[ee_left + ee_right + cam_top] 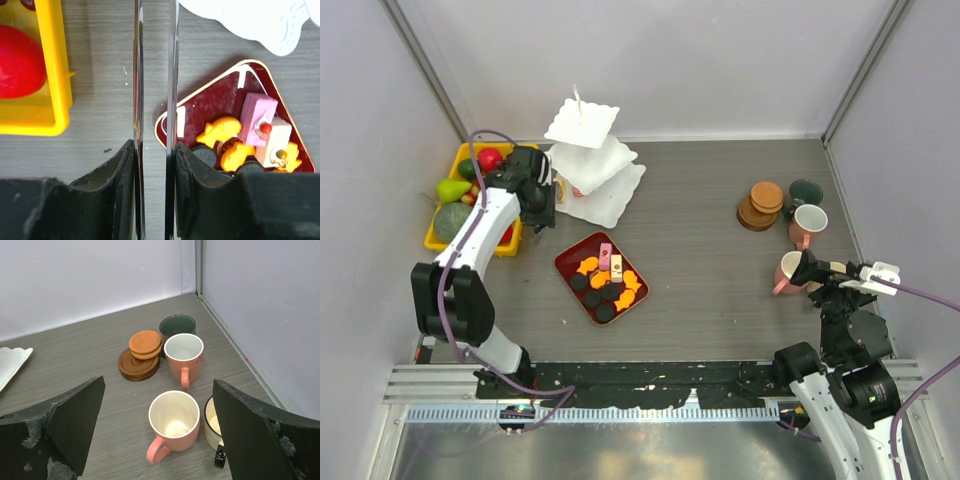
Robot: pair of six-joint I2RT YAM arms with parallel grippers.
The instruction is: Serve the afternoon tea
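Jaws of my left gripper [154, 150] clamp the tongs [138, 75]; the right gripper's [159, 382] stand wide over mugs [175, 420]. I'd centre the tongs, tips hidden and probably empty, over one orange pastry [220, 130].

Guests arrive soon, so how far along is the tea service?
Serving looks just begun: the white stand shows a couple of items, and the rest sit on the red tray. In hand: the left end effector grips the tongs near that tray; the right end effector hangs open over the mugs. Left: plating pastries, spreading the stacked coasters, setting mugs out.
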